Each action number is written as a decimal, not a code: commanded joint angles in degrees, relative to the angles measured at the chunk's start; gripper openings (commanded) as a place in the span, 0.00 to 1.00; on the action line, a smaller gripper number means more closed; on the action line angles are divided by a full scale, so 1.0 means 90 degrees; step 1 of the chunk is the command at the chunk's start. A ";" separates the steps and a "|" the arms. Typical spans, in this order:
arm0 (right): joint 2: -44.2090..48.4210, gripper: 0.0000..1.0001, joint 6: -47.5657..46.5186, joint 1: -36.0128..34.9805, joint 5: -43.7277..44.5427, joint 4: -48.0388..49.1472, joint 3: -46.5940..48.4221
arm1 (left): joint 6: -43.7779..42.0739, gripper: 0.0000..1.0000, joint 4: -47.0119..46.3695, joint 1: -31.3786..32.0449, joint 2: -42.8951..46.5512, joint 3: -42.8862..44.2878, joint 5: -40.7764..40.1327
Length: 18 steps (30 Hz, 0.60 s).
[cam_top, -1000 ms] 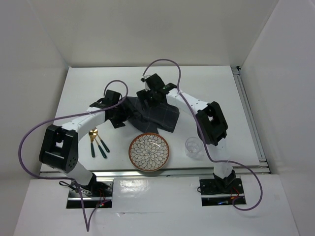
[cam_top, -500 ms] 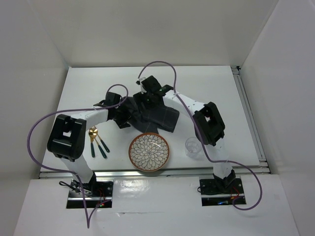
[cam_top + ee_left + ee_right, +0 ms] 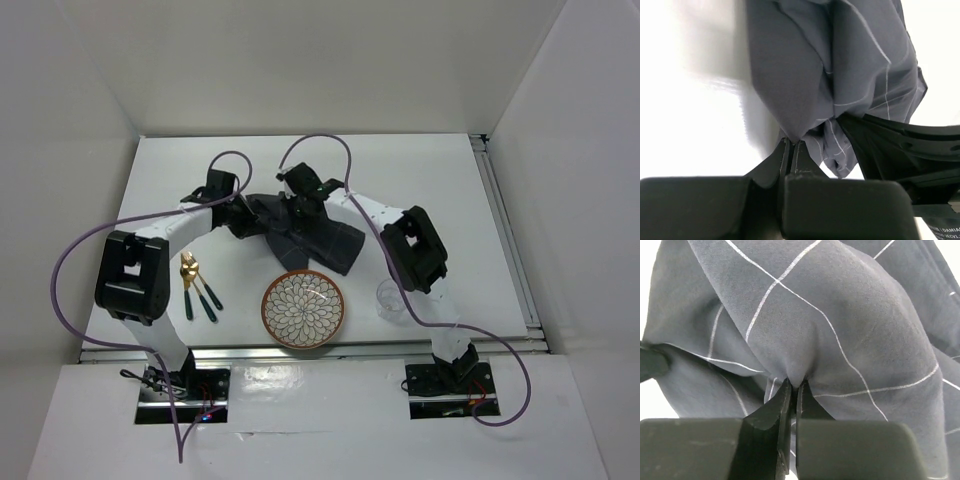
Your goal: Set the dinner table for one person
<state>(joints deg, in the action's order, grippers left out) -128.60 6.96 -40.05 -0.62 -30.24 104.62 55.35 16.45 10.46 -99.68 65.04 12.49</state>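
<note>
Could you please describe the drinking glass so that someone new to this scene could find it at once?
Start at the white dinner table and find the round patterned plate at its near edge. Just to its right, not touching, stands the glass: small and upright, the only see-through item there.

My white table (image 3: 430,170) carries a grey checked cloth (image 3: 335,245), a patterned plate (image 3: 303,309), a glass (image 3: 391,299), and cutlery (image 3: 197,290) near-left.
</note>
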 commanded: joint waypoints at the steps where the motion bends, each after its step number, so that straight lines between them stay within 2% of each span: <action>1: 0.0566 0.00 0.0076 0.0201 0.0372 -0.0029 0.0339 | -0.0271 0.00 0.0193 -0.0146 0.0011 0.0351 0.0057; 5: 0.1172 0.00 0.0076 0.0612 0.0372 -0.0029 0.0601 | -0.0690 0.00 0.0447 -0.0371 0.0079 0.0888 -0.0001; 13: 0.2061 0.00 -0.0109 0.1422 0.0021 -0.0029 0.1042 | -0.1715 0.00 0.1298 -0.0791 -0.0067 0.3268 0.0136; 15: 0.2451 0.00 -0.0109 0.1608 -0.0047 0.0088 0.0944 | -0.1862 0.00 0.1356 -0.0791 0.0069 0.3534 0.0077; 18: 0.3317 0.00 -0.0323 0.1765 -0.0135 0.0758 0.0049 | -0.2126 0.00 0.1356 -0.0791 0.0459 0.3672 0.0242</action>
<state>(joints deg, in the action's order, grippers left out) -106.98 6.15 -24.16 -0.12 -29.50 109.30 40.75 26.59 3.20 -99.53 96.27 12.80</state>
